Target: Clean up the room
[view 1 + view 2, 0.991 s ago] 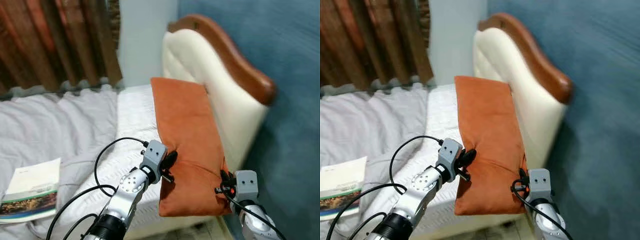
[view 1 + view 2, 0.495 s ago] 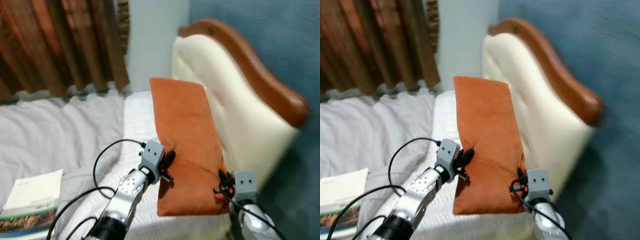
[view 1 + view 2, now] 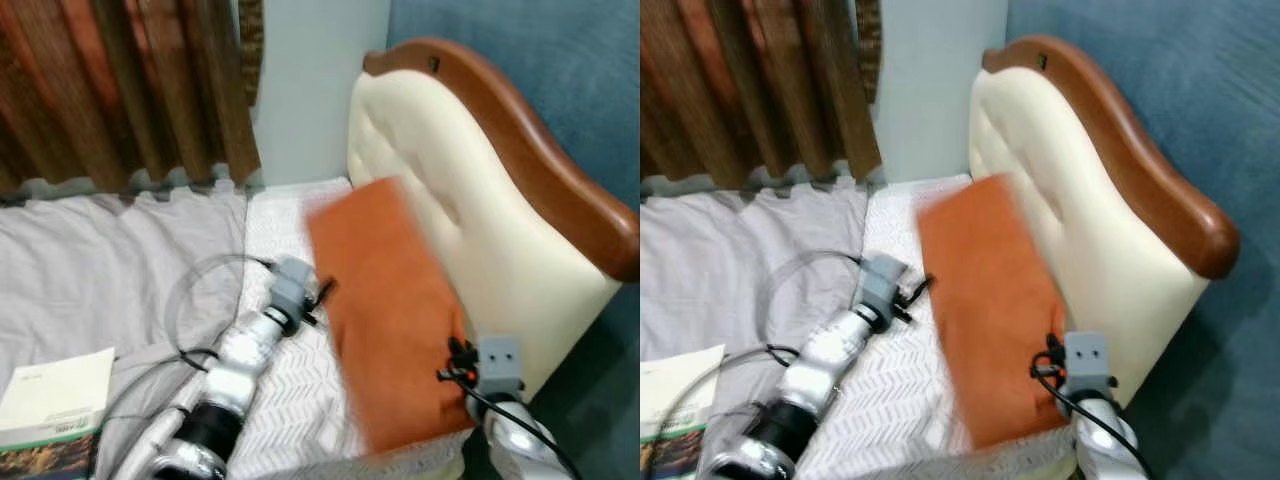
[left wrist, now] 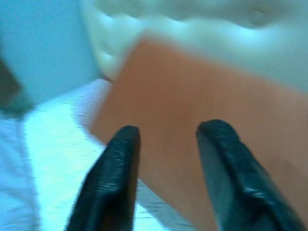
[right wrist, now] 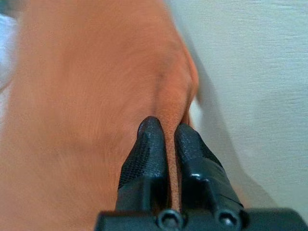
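My right gripper (image 5: 166, 132) pinches a fold of the rectangular orange fabric pillow (image 3: 390, 310), fingers nearly closed on the cloth. The pillow leans against the cream padded headboard with its brown wooden rim (image 3: 470, 190), on the white bed (image 3: 290, 400). My left gripper (image 4: 168, 144) hangs spread wide, empty, just beside the pillow.

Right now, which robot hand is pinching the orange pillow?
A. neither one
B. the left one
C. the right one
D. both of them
C. In the right wrist view the right gripper has its two black fingers shut on a fold at the edge of the orange pillow, next to the cream headboard, while in the left wrist view the left gripper has its fingers spread apart in front of the pillow with nothing between them.
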You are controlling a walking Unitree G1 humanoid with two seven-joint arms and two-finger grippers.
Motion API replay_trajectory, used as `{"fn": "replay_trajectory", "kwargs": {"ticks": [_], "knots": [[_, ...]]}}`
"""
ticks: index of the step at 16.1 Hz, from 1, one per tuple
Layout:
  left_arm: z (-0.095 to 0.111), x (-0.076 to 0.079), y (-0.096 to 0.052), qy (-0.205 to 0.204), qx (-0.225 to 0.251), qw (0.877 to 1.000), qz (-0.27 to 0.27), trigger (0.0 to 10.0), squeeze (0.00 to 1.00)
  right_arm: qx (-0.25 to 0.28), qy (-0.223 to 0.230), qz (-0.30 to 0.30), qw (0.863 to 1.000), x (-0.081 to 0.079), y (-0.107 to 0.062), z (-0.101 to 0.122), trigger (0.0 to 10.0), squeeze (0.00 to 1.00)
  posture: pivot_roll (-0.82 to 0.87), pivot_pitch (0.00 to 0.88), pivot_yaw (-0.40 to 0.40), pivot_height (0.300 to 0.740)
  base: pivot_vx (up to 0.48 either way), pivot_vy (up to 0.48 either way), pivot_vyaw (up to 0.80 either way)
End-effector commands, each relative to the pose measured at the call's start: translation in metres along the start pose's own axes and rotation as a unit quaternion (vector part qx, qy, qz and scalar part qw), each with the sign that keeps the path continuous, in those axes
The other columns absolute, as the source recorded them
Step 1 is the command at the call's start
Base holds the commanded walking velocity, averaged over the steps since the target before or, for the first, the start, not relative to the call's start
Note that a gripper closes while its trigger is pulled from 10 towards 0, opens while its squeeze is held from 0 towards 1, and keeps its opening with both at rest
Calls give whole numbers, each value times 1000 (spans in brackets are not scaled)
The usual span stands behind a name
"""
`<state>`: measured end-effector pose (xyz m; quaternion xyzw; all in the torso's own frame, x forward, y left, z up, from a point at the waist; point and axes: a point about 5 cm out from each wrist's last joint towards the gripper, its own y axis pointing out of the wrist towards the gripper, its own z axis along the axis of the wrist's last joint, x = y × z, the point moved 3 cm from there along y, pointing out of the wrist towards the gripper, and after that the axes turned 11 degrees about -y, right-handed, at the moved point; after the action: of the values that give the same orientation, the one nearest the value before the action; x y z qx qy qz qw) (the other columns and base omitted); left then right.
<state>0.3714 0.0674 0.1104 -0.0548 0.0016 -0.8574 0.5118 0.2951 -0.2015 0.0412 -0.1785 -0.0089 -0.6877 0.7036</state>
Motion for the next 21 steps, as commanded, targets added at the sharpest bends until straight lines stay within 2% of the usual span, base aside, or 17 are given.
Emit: {"fn": "replay_trajectory", "kwargs": {"ticks": [1,2,4,6,7,9,10,11,12,14,15,16,17,18,19,20,21], "knots": [[-6,0,2,8,-15,1000,-5,10000,1000,2,-5,-15,1000,3,7,4,10000,0,-76,10,-1,740,0,0,0],[-6,-1,2,9,-16,1000,-8,10000,1000,-2,-10,-22,1000,5,10,4,10000,0,-72,10,2,740,0,0,0],[-4,0,0,21,-8,999,-47,10000,1000,-19,-10,-72,997,18,23,2,10000,0,-58,9,8,740,0,0,0],[-17,9,-6,40,-38,995,-79,10000,1000,-17,-5,-85,996,21,32,6,10000,0,-42,15,9,740,0,0,0],[-23,16,-10,35,-44,994,-94,10000,0,-17,15,-87,996,19,37,8,10000,0,-37,18,10,740,0,0,0],[-31,25,-17,28,-45,993,-107,10000,0,-28,102,-100,989,16,46,11,10000,0,-26,36,15,740,0,0,0],[-34,29,-21,22,-43,993,-112,10000,0,-39,165,-110,979,14,53,13,10000,0,-19,50,19,740,0,0,0],[-38,32,-31,24,-30,994,-104,10000,0,-48,258,-111,958,11,64,23,10000,0,10,121,34,740,0,0,0],[-38,32,-41,34,-14,995,-92,10000,0,-55,323,-108,939,7,73,31,10000,0,17,134,36,740,0,0,0],[-38,32,-54,34,0,996,-85,10000,0,-46,330,-97,938,6,82,47,10000,0,56,168,35,740,0,0,0],[-34,29,-69,35,5,997,-75,10000,0,-14,342,-102,934,17,89,69,10000,0,90,209,30,740,0,0,0],[-33,28,-73,36,6,997,-73,10000,0,-10,347,-106,932,20,90,72,10000,0,90,209,30,740,0,0,0],[-35,26,-101,65,-2,996,-67,10000,0,-1,367,-137,920,35,90,75,10000,0,144,295,40,740,0,0,0],[-36,26,-107,71,-5,995,-67,10000,0,-2,375,-143,916,37,90,75,10000,0,144,295,40,740,0,0,0],[-41,28,-128,76,-27,994,-73,10000,0,-21,431,-161,887,36,87,62,10000,0,182,381,69,740,0,0,0],[-43,32,-143,76,-43,993,-78,10000,0,-40,504,-170,846,30,85,50,10000,0,196,404,82,740,0,0,0],[-41,34,-149,76,-45,993,-77,10000,0,-44,535,-174,826,27,84,46,10000,0,207,419,86,740,0,0,0]]}}
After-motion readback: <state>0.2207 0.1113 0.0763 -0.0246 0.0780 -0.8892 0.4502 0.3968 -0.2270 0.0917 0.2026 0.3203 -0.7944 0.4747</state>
